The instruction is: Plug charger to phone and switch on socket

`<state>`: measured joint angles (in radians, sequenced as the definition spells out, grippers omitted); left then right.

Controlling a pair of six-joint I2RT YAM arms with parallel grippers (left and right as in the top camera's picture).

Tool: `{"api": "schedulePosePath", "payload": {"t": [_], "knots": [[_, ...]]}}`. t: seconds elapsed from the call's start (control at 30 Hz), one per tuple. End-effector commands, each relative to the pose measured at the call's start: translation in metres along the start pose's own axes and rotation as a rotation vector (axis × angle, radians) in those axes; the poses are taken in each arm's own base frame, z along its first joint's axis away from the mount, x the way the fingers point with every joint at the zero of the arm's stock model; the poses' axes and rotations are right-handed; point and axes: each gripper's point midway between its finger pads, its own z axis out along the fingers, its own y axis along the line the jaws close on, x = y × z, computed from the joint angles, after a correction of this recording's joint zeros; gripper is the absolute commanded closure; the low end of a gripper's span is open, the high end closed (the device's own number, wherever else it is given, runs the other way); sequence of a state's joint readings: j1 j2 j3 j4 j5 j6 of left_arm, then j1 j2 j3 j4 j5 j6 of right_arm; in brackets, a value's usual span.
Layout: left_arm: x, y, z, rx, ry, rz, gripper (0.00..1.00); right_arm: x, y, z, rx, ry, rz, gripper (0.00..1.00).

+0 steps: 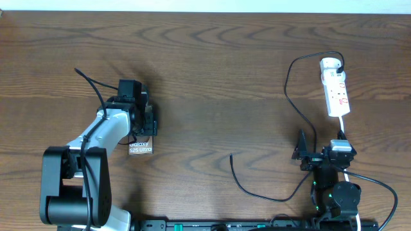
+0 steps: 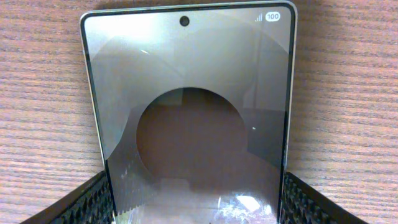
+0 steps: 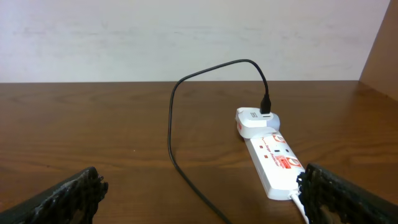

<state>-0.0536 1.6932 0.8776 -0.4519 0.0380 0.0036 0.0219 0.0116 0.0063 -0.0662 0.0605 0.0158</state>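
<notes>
The phone (image 2: 186, 93) is a dark glossy slab with a large round mark; its lettered end (image 1: 140, 147) shows in the overhead view. My left gripper (image 2: 196, 182) (image 1: 142, 128) is shut on it, one finger against each long edge. The white socket (image 1: 336, 86) (image 3: 273, 162) lies at the far right. The charger (image 1: 290, 96) (image 3: 171, 124) is a thin black cable. It runs from a white adapter (image 3: 255, 121) on the socket's far end, loops left and comes toward the front. Its loose tip (image 1: 231, 156) rests mid-table. My right gripper (image 1: 321, 153) (image 3: 200, 174) stands open and empty, short of the socket.
The socket's white cord (image 3: 298, 202) runs back beside my right finger (image 3: 336, 193). Bare wooden table (image 1: 212, 77) lies between the two arms. A pale wall (image 3: 186, 37) stands behind the table's far edge.
</notes>
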Motion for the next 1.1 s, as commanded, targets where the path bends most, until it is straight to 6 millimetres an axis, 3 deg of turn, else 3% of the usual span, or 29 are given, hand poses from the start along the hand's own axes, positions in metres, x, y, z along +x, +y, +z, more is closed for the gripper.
{"api": "schedulePosePath", "payload": {"t": [0.0,0.27,0.47,0.77,1.07], "knots": [[-0.002,0.005,-0.006,-0.026,-0.023,0.0,0.92,0.0,0.003,0.0,-0.01,-0.001,0.012,0.01],[-0.018,0.003,-0.025,-0.014,-0.093,-0.006,0.93,0.0,0.003,0.0,-0.01,-0.001,0.012,0.01],[-0.036,0.0,-0.056,0.01,-0.19,-0.018,0.92,0.0,0.003,0.0,-0.01,-0.001,0.012,0.01],[-0.059,-0.023,-0.131,0.173,-0.409,-0.071,0.93,0.0,0.003,0.0,-0.01,-0.001,0.012,0.01],[-0.06,-0.065,-0.192,0.487,-0.506,-0.169,0.93,0.0,0.003,0.0,-0.01,-0.001,0.012,0.01]]}}
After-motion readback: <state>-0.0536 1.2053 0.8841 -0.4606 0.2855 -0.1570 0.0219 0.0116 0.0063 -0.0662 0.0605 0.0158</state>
